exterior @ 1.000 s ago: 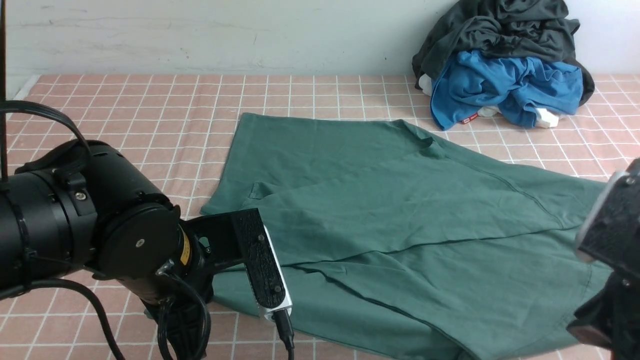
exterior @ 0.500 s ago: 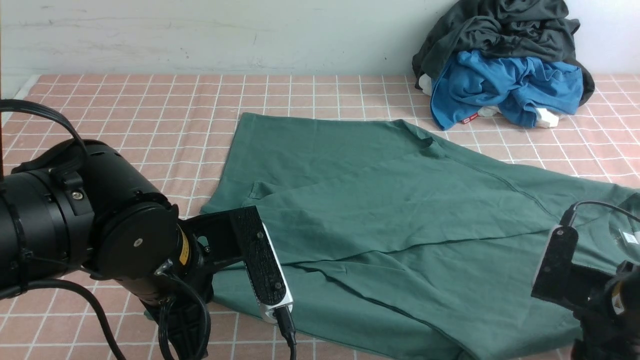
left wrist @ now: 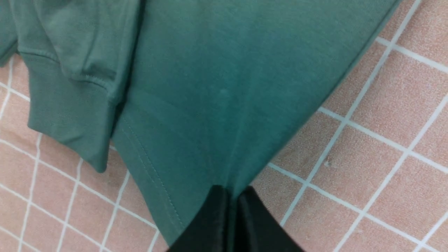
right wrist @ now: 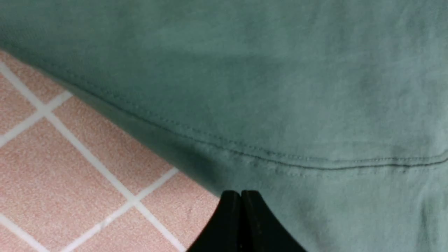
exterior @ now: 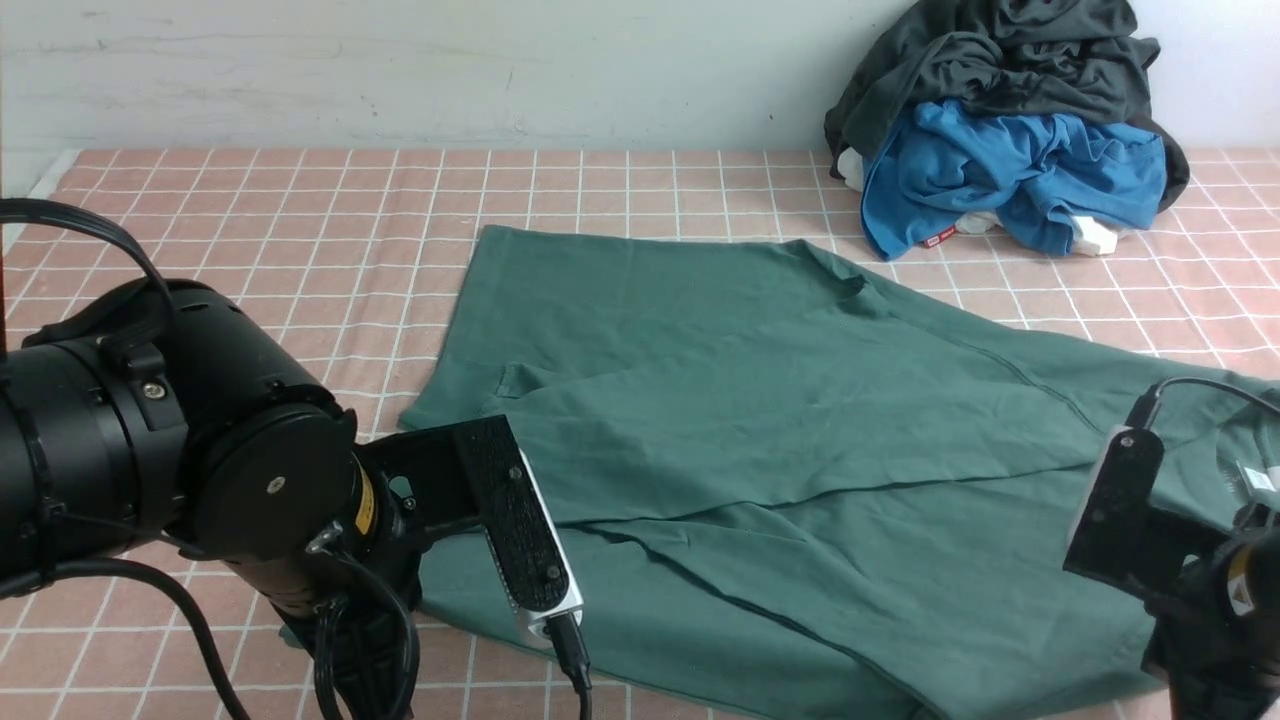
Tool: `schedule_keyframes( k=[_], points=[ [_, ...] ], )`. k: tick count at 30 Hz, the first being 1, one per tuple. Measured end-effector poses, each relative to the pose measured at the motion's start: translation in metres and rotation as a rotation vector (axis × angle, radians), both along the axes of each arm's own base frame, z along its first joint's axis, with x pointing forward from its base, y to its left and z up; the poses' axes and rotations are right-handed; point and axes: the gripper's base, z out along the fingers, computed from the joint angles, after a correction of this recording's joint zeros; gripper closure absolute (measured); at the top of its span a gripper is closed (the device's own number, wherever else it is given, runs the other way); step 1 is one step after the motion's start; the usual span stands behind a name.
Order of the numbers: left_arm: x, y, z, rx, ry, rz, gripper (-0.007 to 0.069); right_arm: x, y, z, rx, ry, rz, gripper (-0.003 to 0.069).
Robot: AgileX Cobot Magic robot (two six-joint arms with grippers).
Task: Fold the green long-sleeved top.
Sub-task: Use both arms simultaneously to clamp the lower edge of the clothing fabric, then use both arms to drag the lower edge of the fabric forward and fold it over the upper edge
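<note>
The green long-sleeved top (exterior: 780, 400) lies spread across the pink checked table (exterior: 300, 220), one sleeve folded across the body. Its white neck label (exterior: 1258, 478) shows at the right edge. My left arm (exterior: 200, 450) hangs over the top's near left corner. In the left wrist view, my left gripper (left wrist: 233, 190) is shut with a ridge of green cloth (left wrist: 217, 87) pinched between its tips, beside a ribbed cuff (left wrist: 66, 115). My right arm (exterior: 1150, 540) is low at the near right. My right gripper (right wrist: 240, 193) is shut right at the top's stitched edge (right wrist: 280, 105), which is not pinched.
A heap of clothes sits at the back right against the wall: a dark charcoal garment (exterior: 1000, 50) over a bright blue one (exterior: 1000, 170). The table's left edge (exterior: 40, 180) is at the far left.
My right arm has dropped from close to the camera down to the top's near right edge, and its gripper has shut there. The left arm has hardly moved.
</note>
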Motion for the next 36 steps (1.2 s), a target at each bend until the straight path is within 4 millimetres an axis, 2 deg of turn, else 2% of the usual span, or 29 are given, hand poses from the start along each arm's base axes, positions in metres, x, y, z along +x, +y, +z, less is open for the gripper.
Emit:
schedule_keyframes(
  k=[3,5,12,15,18,24,27,33,36],
  points=[
    [0.000,0.000,0.000,-0.004,0.001,0.012,0.0624,-0.002,-0.003,0.000,-0.014,0.021,-0.051,0.0650],
    [0.000,0.000,0.000,-0.004,0.001,0.014,0.0624,-0.003,-0.004,0.000,-0.023,0.022,-0.078,0.0608],
    [-0.001,-0.001,0.000,-0.018,0.009,0.025,0.0624,0.008,-0.004,-0.017,-0.067,0.025,-0.035,0.0362],
    [-0.001,-0.001,0.000,-0.019,0.011,0.026,0.0624,0.012,-0.004,-0.022,-0.085,0.026,-0.016,0.0324],
    [-0.001,-0.001,0.000,-0.019,0.012,0.026,0.0624,0.013,-0.004,-0.022,-0.087,0.021,-0.027,0.0365],
    [-0.001,-0.001,0.000,-0.019,0.014,0.027,0.0624,0.013,-0.002,-0.014,-0.056,-0.038,-0.040,0.0624],
    [-0.001,-0.001,0.000,-0.019,0.013,0.027,0.0624,0.011,-0.003,-0.002,-0.041,-0.088,-0.046,0.0659],
    [-0.002,0.000,0.001,-0.020,0.011,0.029,0.0624,0.003,-0.006,0.018,-0.038,-0.145,-0.061,0.0662],
    [0.004,0.000,0.016,-0.088,-0.033,0.142,0.0624,-0.003,-0.009,0.032,-0.043,-0.190,-0.070,0.0662]
  ],
)
